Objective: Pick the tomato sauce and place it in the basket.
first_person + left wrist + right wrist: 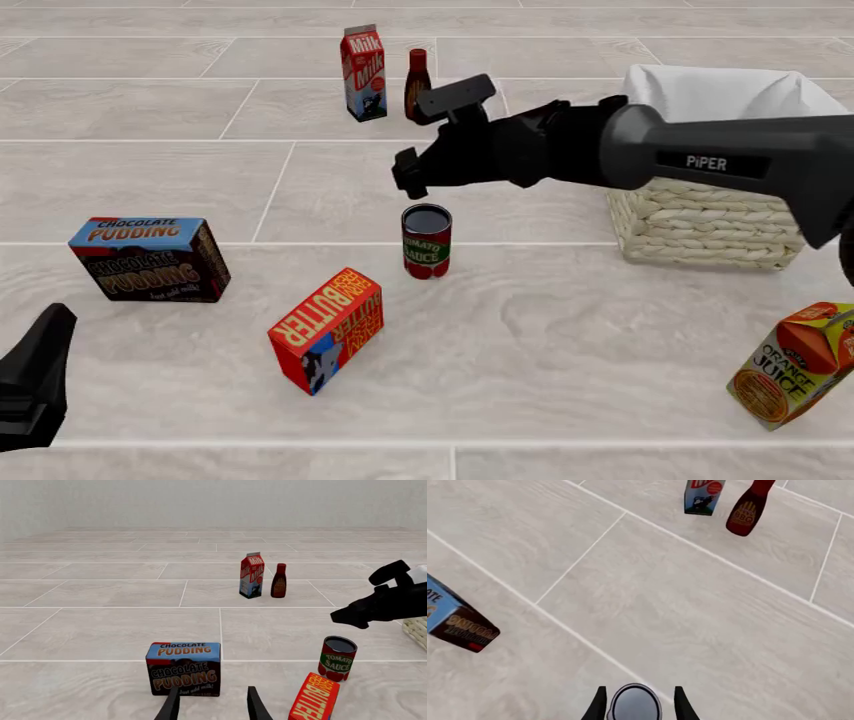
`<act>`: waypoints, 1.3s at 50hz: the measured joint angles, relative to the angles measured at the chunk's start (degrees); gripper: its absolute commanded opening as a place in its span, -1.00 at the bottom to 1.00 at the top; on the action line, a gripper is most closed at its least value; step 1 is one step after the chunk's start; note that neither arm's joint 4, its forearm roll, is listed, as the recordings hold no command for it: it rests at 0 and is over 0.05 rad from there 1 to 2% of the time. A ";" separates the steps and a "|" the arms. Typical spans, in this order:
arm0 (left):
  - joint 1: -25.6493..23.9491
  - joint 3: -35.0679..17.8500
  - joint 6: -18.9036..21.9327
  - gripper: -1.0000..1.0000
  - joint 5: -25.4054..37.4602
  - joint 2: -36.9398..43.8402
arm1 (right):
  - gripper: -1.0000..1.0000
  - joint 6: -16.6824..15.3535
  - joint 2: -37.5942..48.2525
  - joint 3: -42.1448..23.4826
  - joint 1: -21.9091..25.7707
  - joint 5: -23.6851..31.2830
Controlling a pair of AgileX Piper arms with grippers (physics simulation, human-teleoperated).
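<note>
The tomato sauce (427, 241) is a small can with a red label and a grey top, standing upright on the floor at the centre of the front view. My right gripper (408, 180) hovers just above it, open. In the right wrist view the can's top (635, 706) shows between the two fingers (599, 705). The can also shows in the left wrist view (337, 658). The basket (694, 225), cream wicker with a white liner, stands to the right behind the right arm. My left gripper (54, 325) is open and empty at the front left, near the pudding box.
A chocolate pudding box (147, 258) lies at the left. A butter box (327, 328) stands in front of the can. A milk carton (363, 58) and a dark red bottle (418, 72) stand at the back. An orange juice carton (798, 365) leans at the front right.
</note>
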 measured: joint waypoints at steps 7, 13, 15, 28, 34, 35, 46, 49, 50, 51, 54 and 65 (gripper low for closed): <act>0.00 0.00 0.00 1.00 0.00 0.00 | 1.00 0.06 0.68 -0.54 -0.20 0.05; 0.00 0.00 0.00 1.00 0.00 0.00 | 1.00 0.13 1.33 -1.01 -0.31 0.08; 0.00 0.00 0.00 1.00 0.00 0.00 | 1.00 0.16 1.51 -1.12 -0.31 0.07; 0.00 0.00 0.00 1.00 0.00 0.00 | 1.00 0.35 2.28 -1.49 -0.08 0.01; 0.00 0.00 0.00 1.00 0.00 0.00 | 1.00 0.42 2.56 -1.63 -0.01 0.01; 0.00 0.00 0.00 1.00 0.00 0.00 | 1.00 0.43 2.58 -1.64 0.02 0.01; 0.00 0.00 0.00 1.00 0.00 0.00 | 1.00 0.62 2.85 -1.81 0.14 0.06; 0.00 0.00 0.00 1.00 0.00 0.00 | 1.00 0.65 2.96 -1.83 0.13 0.04; 0.00 0.00 0.00 1.00 0.00 0.00 | 1.00 0.65 3.00 -1.83 0.13 0.03; 0.00 0.00 0.00 1.00 0.00 0.00 | 1.00 0.66 3.06 -1.82 0.12 0.01; 0.00 0.00 0.00 1.00 0.00 0.00 | 1.00 0.65 3.21 -1.77 0.11 -0.06; 0.00 0.00 0.00 1.00 0.00 0.00 | 1.00 0.62 3.68 -1.48 0.04 -0.37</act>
